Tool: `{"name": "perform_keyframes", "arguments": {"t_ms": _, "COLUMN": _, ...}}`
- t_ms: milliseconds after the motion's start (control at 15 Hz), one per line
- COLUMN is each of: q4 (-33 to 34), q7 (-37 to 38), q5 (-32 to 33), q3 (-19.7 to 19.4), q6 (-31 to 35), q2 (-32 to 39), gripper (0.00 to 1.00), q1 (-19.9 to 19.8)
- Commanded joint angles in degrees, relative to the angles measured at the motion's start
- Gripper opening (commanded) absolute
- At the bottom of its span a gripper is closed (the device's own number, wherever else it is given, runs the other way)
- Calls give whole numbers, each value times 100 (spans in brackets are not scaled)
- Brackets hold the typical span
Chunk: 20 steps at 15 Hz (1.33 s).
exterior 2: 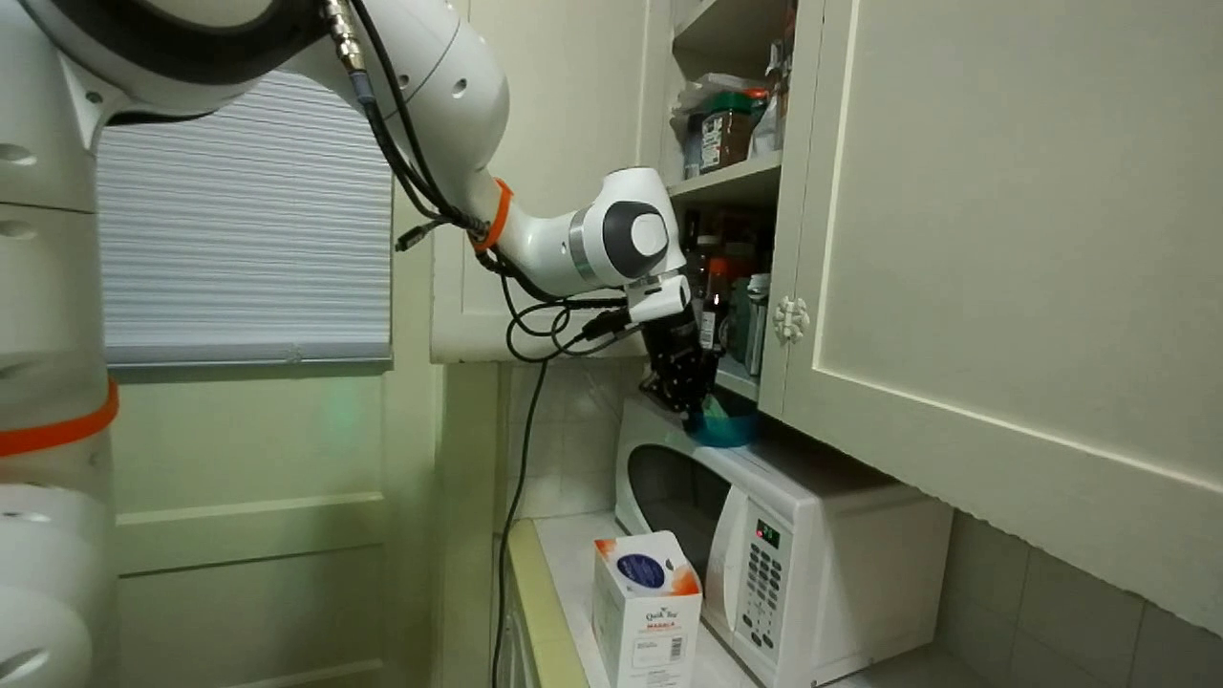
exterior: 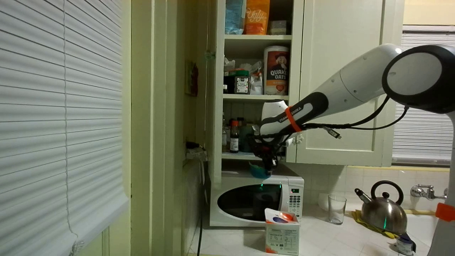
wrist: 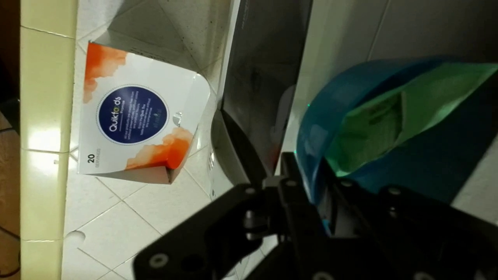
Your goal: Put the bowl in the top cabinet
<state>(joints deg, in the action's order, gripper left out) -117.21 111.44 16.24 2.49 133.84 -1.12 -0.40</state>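
Note:
The bowl I see is teal-blue, not white, with a green packet [wrist: 373, 120] inside. It shows in both exterior views [exterior: 259, 172] [exterior 2: 726, 433] and in the wrist view [wrist: 327, 105]. My gripper [wrist: 309, 165] is closing on its rim, one finger on each side of the wall. The gripper also shows in both exterior views [exterior: 269, 170] [exterior 2: 693, 419], pointing down by the microwave top's front. The top cabinet [exterior: 256, 96] is cream-white with open shelves, and also shows in an exterior view [exterior 2: 731, 179]. Its lowest shelf is above the bowl. The arm hides part of that shelf.
Bottles and jars [exterior: 234, 138] stand on the lowest shelf. A white microwave [exterior: 295, 213] is below the cabinet. A white-orange box [exterior: 282, 236] stands before it. A glass [exterior: 336, 209] and a kettle [exterior: 385, 215] are to the right. A closed cabinet door [exterior 2: 1013, 239] adjoins the shelves.

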Motion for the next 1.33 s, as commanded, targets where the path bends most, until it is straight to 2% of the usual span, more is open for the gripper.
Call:
{"name": "perform_keyframes", "arguments": {"t_ms": 0, "q4": 102, "q7": 133, "q5": 19, "q3": 1, "q6": -201, "q2": -128, "gripper": 0, "q1": 73}}
{"name": "perform_keyframes", "arguments": {"t_ms": 133, "q4": 60, "q7": -88, "q5": -86, "q3": 42, "q6": -663, "q2": -329, "gripper": 1, "q1": 113}}
{"name": "perform_keyframes", "arguments": {"t_ms": 533, "q4": -14, "q7": -2101, "q5": -1292, "q3": 193, "q6": -2461, "q2": -1205, "gripper": 2, "q1": 373}}
{"name": "perform_keyframes", "arguments": {"t_ms": 667, "q4": 30, "q7": -2537, "q5": -1297, "q3": 244, "q6": -2741, "q2": -1601, "gripper": 1, "q1": 379}}
{"name": "perform_keyframes", "arguments": {"t_ms": 800, "q4": 142, "q7": -2325, "q5": -1013, "q3": 382, "q6": -2470, "q2": -1735, "gripper": 1, "q1": 295}}
{"name": "perform_keyframes", "arguments": {"t_ms": 867, "q4": 254, "q7": -2272, "q5": -1081, "q3": 422, "q6": -2389, "q2": -1667, "gripper": 1, "q1": 283}}
{"name": "perform_keyframes", "arguments": {"t_ms": 1267, "q4": 940, "q7": -1534, "q5": -916, "q3": 666, "q6": -2072, "q2": -572, "gripper": 1, "q1": 205}}
